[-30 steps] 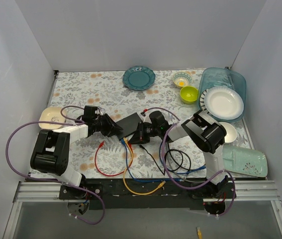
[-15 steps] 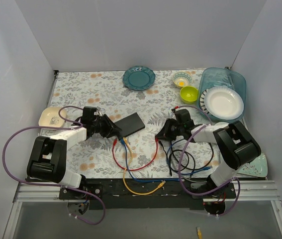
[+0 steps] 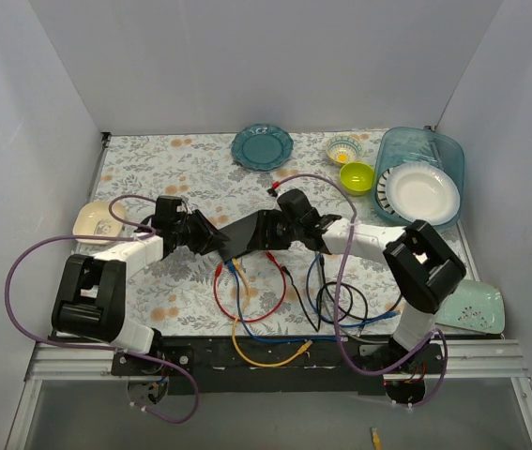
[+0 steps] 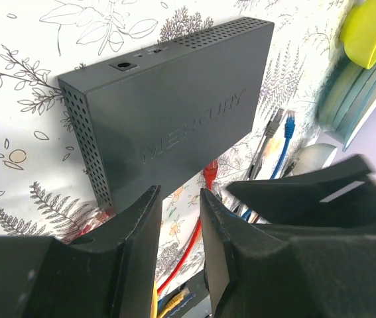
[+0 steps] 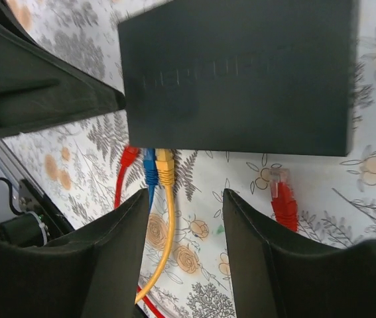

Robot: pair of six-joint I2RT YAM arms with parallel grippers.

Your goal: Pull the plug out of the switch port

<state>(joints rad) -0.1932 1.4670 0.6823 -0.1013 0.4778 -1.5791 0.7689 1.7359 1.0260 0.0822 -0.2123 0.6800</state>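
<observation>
switch (image 3: pixel 247 232): long axis near-left to far-right | socket edge (image 5: pixel 241 150) faces near side

Black switch (image 5: pixel 241 73) lies flat (two plugs (image 5: pixel 150 167) seated).

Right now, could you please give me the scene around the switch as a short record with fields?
switch: black box between both grippers
at its port edge: red plug, blue plug, yellow plug
loose red plug: lying apart from the switch
right gripper: open, holding nothing
left gripper: narrow gap, at the switch's corner; grip unclear
</observation>
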